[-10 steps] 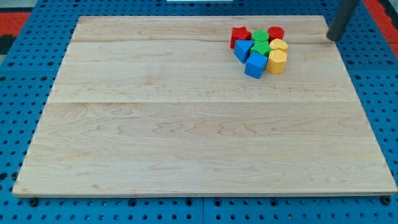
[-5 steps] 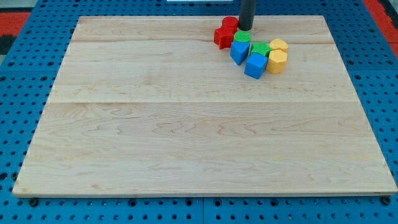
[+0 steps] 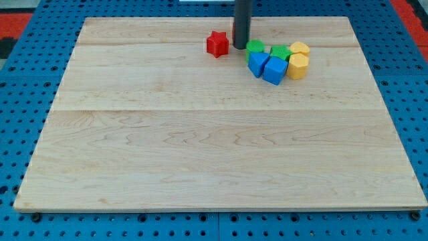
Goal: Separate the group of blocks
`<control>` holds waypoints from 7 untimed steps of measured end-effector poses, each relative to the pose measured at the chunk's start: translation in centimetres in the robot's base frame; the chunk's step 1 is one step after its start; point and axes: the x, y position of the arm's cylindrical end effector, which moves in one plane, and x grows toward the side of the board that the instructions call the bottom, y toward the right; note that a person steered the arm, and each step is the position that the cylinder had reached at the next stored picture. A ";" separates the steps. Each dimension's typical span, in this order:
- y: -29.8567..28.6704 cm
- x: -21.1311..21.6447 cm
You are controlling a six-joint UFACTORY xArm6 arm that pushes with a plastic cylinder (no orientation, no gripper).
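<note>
My tip [image 3: 241,47] rests on the wooden board [image 3: 167,147] near the view's top, between a red star block [image 3: 216,44] on its left and the cluster on its right. The red star stands alone, apart from the rest. The cluster holds a green block [image 3: 255,47] right next to the tip, a second green block [image 3: 280,52], two blue blocks [image 3: 257,63] [image 3: 273,69] and two yellow blocks [image 3: 300,48] [image 3: 297,65], all touching or nearly so. Only one red block shows in full.
The board lies on a blue pegboard surface [image 3: 20,100]. Red panels show at the view's top corners [image 3: 13,23]. The cluster sits close to the board's top edge.
The rod has swept from the view's top right leftward through the cluster's top. The red star has been pushed left, away from the group. The red cylinder seen earlier is now mostly hidden behind the rod.
</note>
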 end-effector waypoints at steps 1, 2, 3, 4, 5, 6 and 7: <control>1.8 1.4; 2.8 1.5; 2.8 1.5; 2.8 1.9; 2.8 2.8; 2.8 4.2; 2.8 6.6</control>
